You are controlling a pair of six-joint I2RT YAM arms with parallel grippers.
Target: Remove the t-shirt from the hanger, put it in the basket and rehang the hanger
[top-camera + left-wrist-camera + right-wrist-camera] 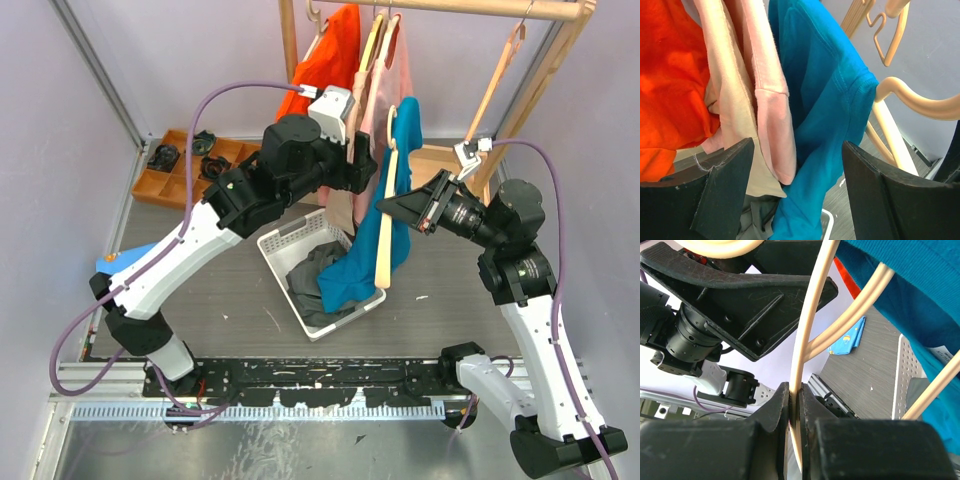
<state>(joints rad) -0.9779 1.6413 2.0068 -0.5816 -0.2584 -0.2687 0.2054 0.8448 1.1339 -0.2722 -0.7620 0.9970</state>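
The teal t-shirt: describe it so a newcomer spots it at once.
Start at the wooden rack at the back. Below it, over the white basket, the teal t-shirt hangs on a pale hanger pinched by the right tool. Unlike the pink shirt and orange shirt beside it, it alone is blue-green.

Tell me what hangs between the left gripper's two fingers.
In the left wrist view, the blue t-shirt and a pink garment's sleeve hang in the gap of the open left gripper.
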